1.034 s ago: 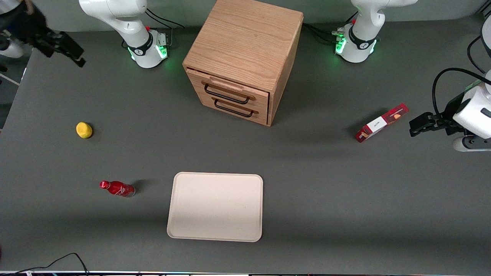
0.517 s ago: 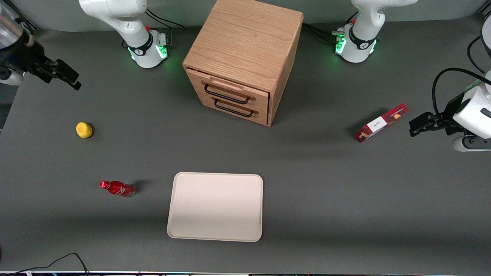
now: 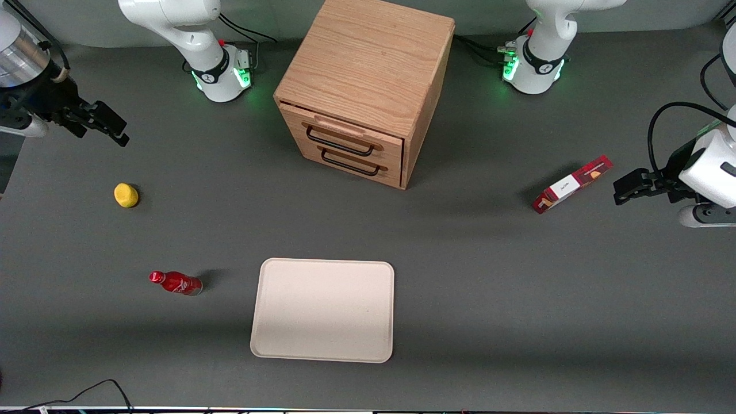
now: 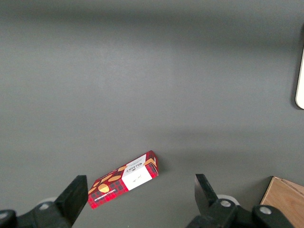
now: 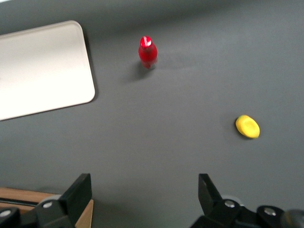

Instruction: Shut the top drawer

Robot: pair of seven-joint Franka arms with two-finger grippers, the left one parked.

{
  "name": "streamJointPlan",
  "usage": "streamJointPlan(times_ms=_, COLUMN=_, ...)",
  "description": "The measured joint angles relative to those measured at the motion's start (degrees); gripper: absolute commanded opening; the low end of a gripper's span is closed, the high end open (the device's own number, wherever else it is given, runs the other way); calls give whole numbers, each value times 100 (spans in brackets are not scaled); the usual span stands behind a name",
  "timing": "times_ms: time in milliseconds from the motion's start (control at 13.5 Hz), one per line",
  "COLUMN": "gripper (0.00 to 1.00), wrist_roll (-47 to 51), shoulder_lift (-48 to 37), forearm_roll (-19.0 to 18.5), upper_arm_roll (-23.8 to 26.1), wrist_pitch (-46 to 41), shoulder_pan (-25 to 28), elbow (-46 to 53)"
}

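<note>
While top drawer (image 3: 344, 138) stays ajar | pincer (image 3: 109, 130) has neared lemon, open

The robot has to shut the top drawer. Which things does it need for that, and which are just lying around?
Needed for the job:
- top drawer, poking out a little from the wooden cabinet
- gripper, jaws open, high over the working arm's end of the table, nowhere near the drawer

Just lying around:
- yellow lemon
- red bottle
- cream tray
- red snack box

Tool (image 3: 112, 127), fingers spread, now lower and nearer the front camera, closer to lemon (image 3: 126, 195).
</note>
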Motion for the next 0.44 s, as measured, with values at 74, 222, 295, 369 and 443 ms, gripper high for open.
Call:
streamJointPlan(times_ms=74, gripper=100, wrist_roll=-2, shoulder_lift=103, forearm_roll=0, upper_arm_roll=-47, wrist_pitch=3, shoulder_pan=-1, elbow=147)
streamJointPlan(times_ms=222, gripper=100, wrist_roll=-39, shoulder_lift=293, forearm_roll=0, upper_arm_roll=-136, wrist_pitch=2, shoulder_pan=-6, elbow=346)
streamJointPlan(times_ms=295, gripper=100, wrist_roll=-43, shoulder_lift=360, forearm_roll=0, upper_arm_roll=-152, wrist_pitch=2, shoulder_pan=-7, elbow=387)
streamJointPlan(times_ms=369, gripper=100, wrist_roll=-43, shoulder_lift=405, forearm_roll=0, upper_arm_roll=-152, wrist_pitch=2, shoulder_pan=-6, elbow=403)
streamJointPlan(times_ms=443, gripper=100, wrist_roll=-43, shoulder_lift=432, forearm_roll=0, upper_arm_roll=-152, wrist_pitch=2, shoulder_pan=-6, elbow=420)
